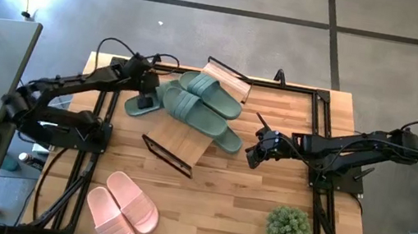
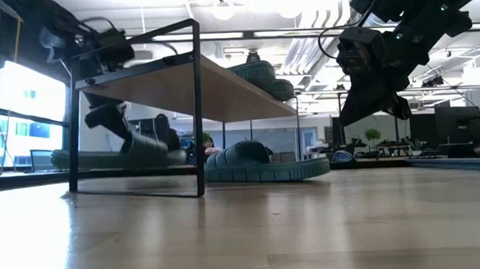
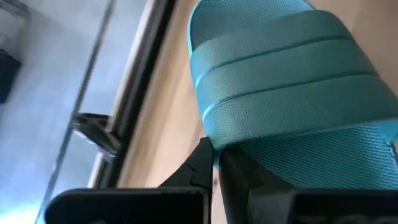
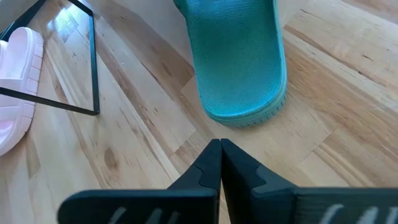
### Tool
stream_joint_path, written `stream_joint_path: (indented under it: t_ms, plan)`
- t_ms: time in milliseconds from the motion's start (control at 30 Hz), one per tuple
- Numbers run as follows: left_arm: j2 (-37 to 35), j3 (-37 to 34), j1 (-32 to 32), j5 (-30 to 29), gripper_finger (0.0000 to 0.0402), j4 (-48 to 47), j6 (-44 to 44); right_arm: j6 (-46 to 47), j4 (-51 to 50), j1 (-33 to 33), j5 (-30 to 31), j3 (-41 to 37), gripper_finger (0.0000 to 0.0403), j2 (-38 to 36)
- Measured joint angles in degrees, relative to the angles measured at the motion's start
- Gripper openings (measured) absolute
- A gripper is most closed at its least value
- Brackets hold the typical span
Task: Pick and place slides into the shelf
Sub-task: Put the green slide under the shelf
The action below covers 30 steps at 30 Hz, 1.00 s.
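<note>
The shelf [image 1: 176, 141] stands slanted at mid-table, and two sage green slides [image 1: 206, 93] lie on its bamboo top. A third green slide [image 1: 228, 141] [image 4: 239, 56] lies flat on the table, with its heel sticking out at the shelf's right. My right gripper [image 1: 256, 151] [image 4: 219, 149] is shut and hovers just right of that heel. A fourth green slide [image 1: 141, 107] [image 3: 292, 93] sits tilted at the shelf's left side. My left gripper [image 1: 147, 91] [image 3: 214, 163] is shut right at it. The pink pair [image 1: 122, 209] lies near the near-left corner. My left gripper comes from above and from the table's left. Its fingertips are together on the tilted green slide's strap edge. The slide lies over one finger [image 3: 261, 180]. The strap's edge shows between the fingers.
A small potted plant [image 1: 289, 226] stands near the near-right corner. Black frame rails [image 1: 322, 109] run along the table's edges. Bare wood [image 1: 230, 195] lies between the shelf, the plant and the pink pair. A desk with a keyboard sits beyond the table's left edge.
</note>
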Motion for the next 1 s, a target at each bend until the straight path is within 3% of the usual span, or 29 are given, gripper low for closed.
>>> stream_joint_path:
  t_ms: [100, 233, 400, 667, 1000]
  plan:
    - [-4.5, 0.7, 1.9, -0.2, 0.0002, -2.6, -1.2, -0.7, 0.0, 0.0, 0.0, 0.0, 0.0, 0.0]
    - [-9.2, 1.0, 5.1, 5.4, 0.0001, -2.5, -3.3, -1.1, 0.1, 0.0, 0.0, 0.0, 0.0, 0.0]
    - [-10.7, 1.1, 5.6, 7.5, 0.0, 0.1, -8.5, -1.1, 0.2, -0.1, 0.0, 0.0, 0.0, 0.0]
    - [-9.9, 1.1, 5.5, 3.4, 0.0, 3.9, -13.5, -1.0, 0.4, -0.1, -0.1, 0.0, 0.0, 0.0]
    - [-6.4, 1.1, 3.4, -6.9, 0.0, 11.3, -22.2, -0.9, 2.5, -0.1, 0.7, 0.0, 0.0, 0.0]
